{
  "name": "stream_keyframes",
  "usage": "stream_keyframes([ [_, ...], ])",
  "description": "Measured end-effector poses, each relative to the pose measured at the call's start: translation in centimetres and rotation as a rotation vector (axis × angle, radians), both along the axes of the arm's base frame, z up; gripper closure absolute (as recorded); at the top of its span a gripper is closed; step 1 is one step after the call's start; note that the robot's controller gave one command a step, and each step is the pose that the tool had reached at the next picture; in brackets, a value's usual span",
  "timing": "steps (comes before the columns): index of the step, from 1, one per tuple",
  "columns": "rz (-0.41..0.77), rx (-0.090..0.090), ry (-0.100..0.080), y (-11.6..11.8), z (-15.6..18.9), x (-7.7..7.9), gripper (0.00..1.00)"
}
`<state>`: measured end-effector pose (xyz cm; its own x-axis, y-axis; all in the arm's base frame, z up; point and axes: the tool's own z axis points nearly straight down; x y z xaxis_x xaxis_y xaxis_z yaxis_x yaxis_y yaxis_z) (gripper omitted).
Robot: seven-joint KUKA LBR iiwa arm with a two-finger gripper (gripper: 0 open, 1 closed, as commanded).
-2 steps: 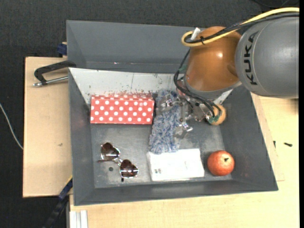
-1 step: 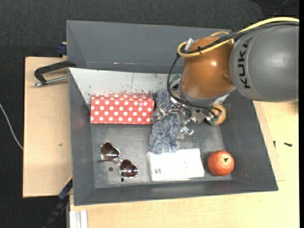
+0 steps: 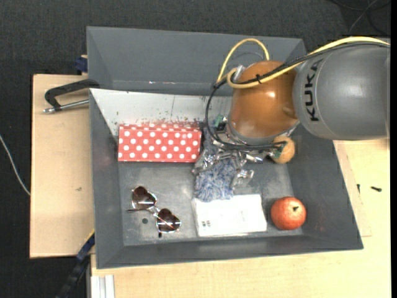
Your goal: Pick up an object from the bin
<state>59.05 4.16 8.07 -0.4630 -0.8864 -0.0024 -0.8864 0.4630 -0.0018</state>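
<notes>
My gripper [image 3: 238,155] is low in the middle of the bin, its metal parts showing under the arm's orange cover. It sits on the top end of a crumpled blue-grey cloth [image 3: 213,182]. Whether it has the cloth cannot be made out. A red box with white dots [image 3: 159,143] lies just left of it. A small tan and orange ball-like thing [image 3: 284,151] lies just right of it. A white flat box [image 3: 229,215] rests below the cloth.
A red apple [image 3: 288,213] lies at the front right. A pair of heart-shaped sunglasses [image 3: 154,210] lies at the front left. The arm reaches in from the right and covers the back right of the bin.
</notes>
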Motion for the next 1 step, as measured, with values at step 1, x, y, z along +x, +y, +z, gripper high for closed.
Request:
stream_keyframes([
  [1, -0.165, -0.001, -0.004, 0.20, -0.56, 0.43, 1.00],
])
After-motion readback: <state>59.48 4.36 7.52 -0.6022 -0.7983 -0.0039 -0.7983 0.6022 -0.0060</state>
